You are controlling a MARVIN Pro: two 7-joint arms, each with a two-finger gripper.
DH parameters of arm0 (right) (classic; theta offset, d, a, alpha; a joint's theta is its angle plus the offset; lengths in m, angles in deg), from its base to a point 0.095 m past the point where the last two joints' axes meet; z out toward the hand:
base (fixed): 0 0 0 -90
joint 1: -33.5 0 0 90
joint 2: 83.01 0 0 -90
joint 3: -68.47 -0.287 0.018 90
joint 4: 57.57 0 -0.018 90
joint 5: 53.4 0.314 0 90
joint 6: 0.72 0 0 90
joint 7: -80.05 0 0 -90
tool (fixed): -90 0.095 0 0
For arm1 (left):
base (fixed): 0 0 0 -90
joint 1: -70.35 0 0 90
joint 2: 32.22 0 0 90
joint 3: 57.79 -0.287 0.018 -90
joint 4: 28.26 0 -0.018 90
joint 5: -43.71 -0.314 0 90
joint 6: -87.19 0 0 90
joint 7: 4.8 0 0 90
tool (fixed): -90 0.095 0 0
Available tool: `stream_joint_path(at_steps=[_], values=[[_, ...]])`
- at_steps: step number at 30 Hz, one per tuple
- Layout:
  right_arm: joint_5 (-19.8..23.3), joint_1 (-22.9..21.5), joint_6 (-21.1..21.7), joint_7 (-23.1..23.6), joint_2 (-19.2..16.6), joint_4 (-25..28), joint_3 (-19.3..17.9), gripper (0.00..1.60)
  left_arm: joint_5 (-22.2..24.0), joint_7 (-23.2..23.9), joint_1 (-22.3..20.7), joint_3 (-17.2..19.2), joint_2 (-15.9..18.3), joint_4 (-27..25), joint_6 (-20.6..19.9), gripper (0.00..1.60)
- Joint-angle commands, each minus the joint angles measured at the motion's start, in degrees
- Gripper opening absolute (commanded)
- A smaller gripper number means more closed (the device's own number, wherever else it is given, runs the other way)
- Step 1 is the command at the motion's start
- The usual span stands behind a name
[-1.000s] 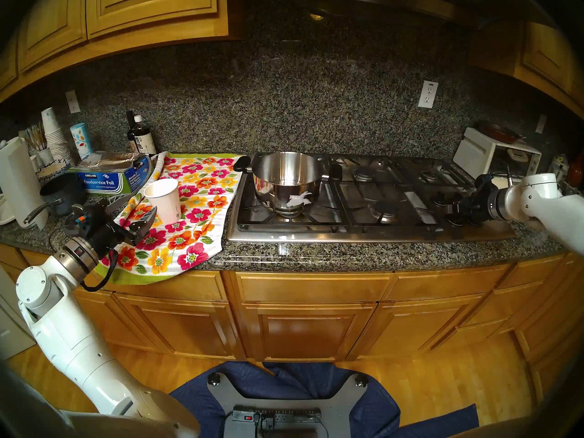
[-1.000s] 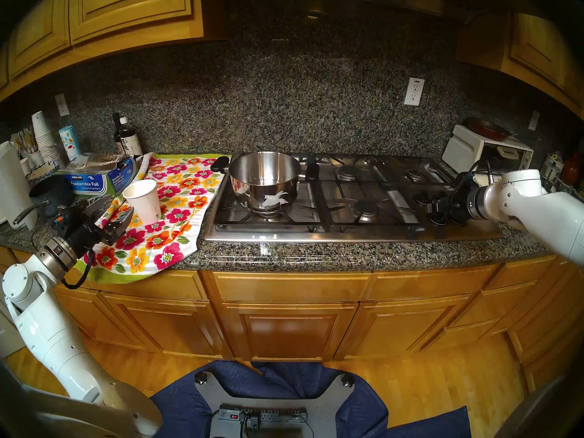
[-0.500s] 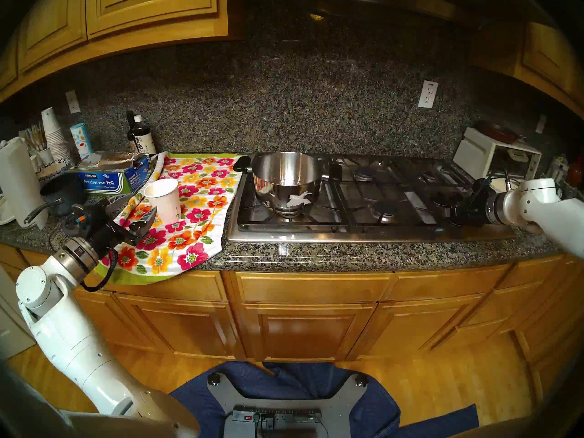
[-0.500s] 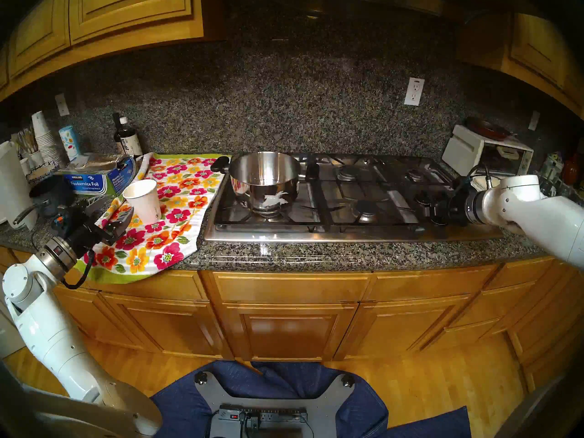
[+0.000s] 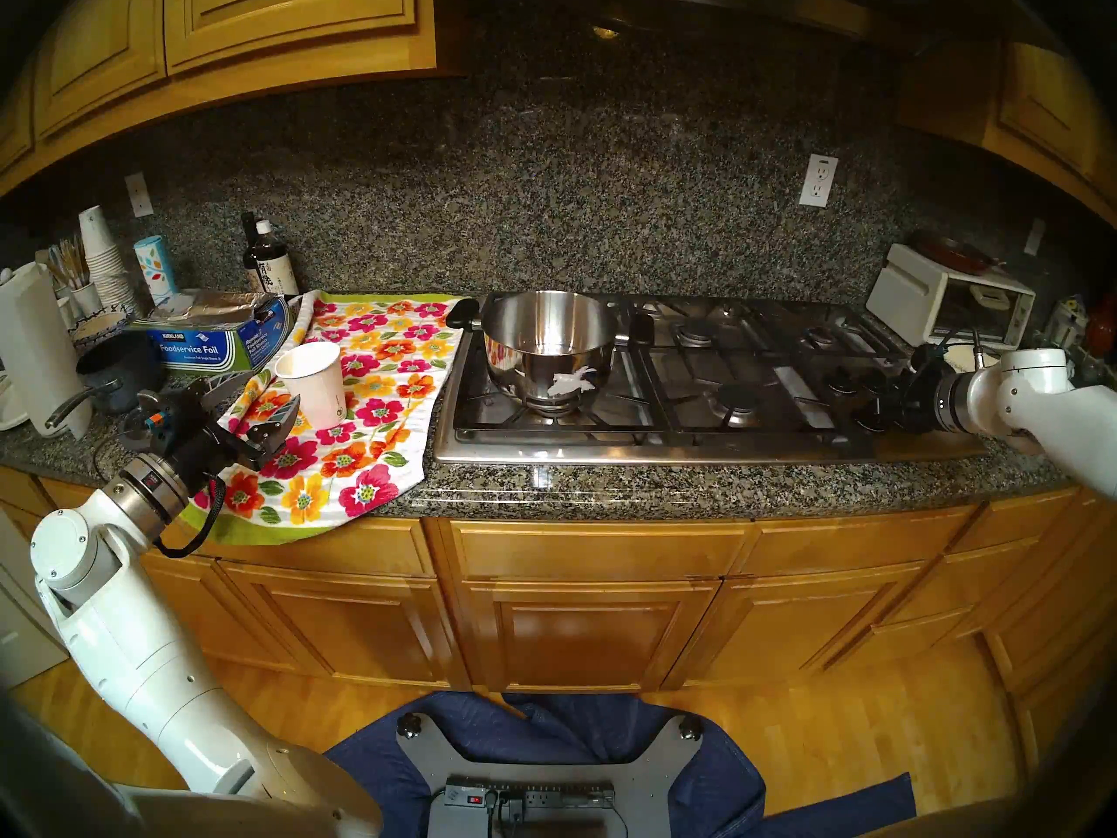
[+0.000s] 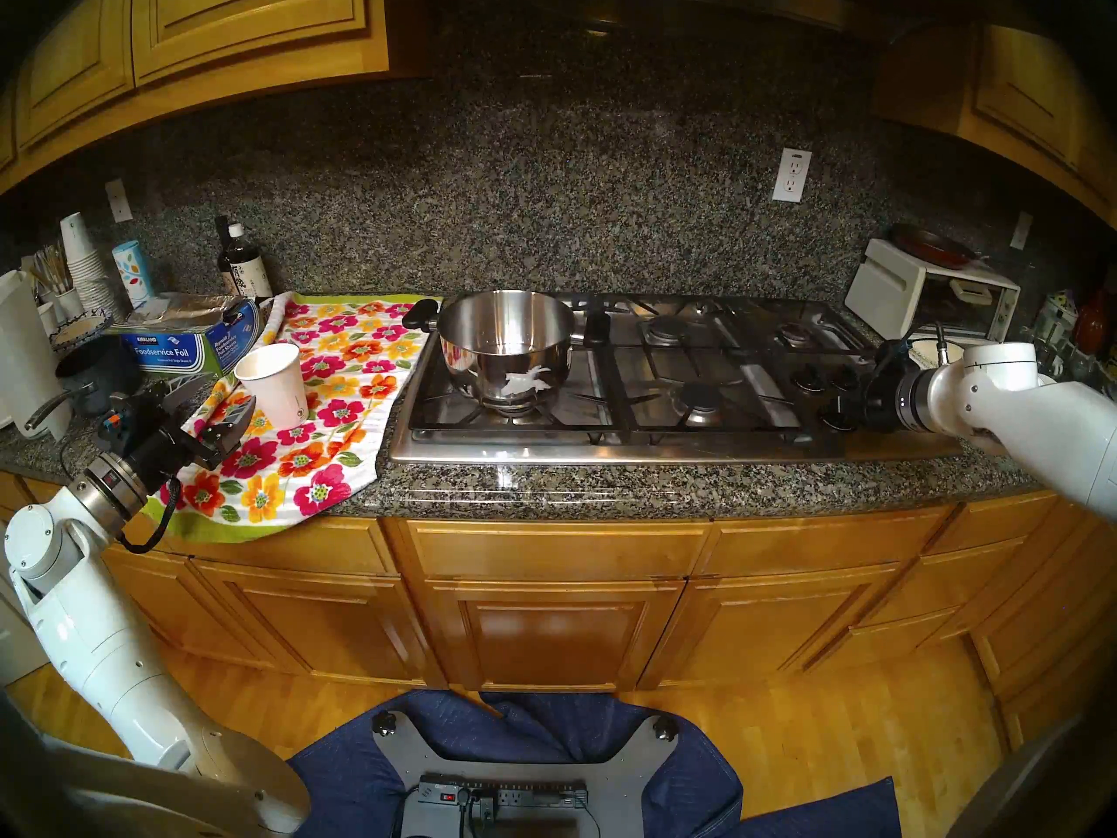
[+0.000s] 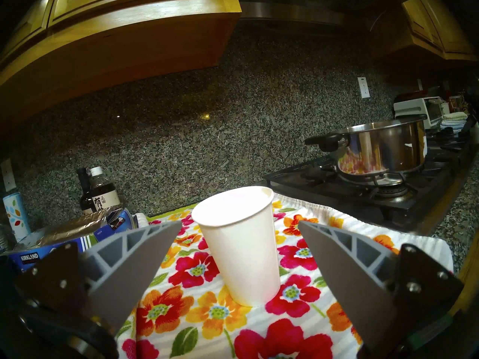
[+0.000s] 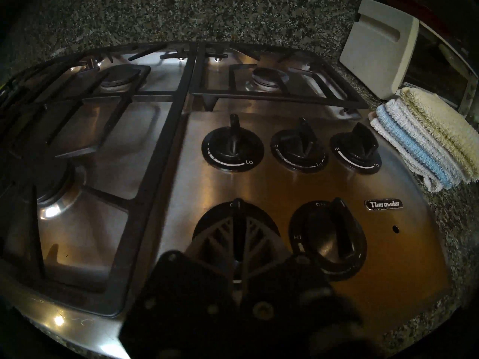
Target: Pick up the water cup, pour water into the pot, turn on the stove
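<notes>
My two head views look down from above the counter's front edge toward the backsplash, taking in the stove (image 5: 665, 383) and floral towel (image 6: 338, 395). My left wrist view sits low and close at the left end, facing the cup (image 7: 241, 247) and the pot (image 7: 383, 146). My right wrist view hovers near the knobs (image 8: 298, 148) at the right end.

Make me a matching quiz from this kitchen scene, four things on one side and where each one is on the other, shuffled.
Things:
1. water cup
2. pot
3. left claw
4. right claw

Places:
A. shut on a front stove knob
B. on a stove grate
C. on the floral towel
D. open, either side of the cup, not touching

Pairs: 1-C, 2-B, 3-D, 4-A
</notes>
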Motion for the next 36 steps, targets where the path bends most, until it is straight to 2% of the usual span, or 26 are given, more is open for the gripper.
stream_joint_path(at_steps=[1,10,36], values=[[0.3,-1.3,-2.3,0.7,0.7,2.2,0.1,0.00,1.1,0.1,-1.4,-0.1,0.4,-1.3,-0.1,1.60],[0.5,-0.6,-4.4,0.7,0.7,2.7,0.5,0.00,1.1,0.1,-1.4,-0.1,0.4,-1.3,-0.2,1.60],[4.4,3.7,-10.1,2.3,7.4,-2.2,2.9,0.00,1.0,0.0,-1.4,-0.1,0.4,-1.3,-0.1,1.60]])
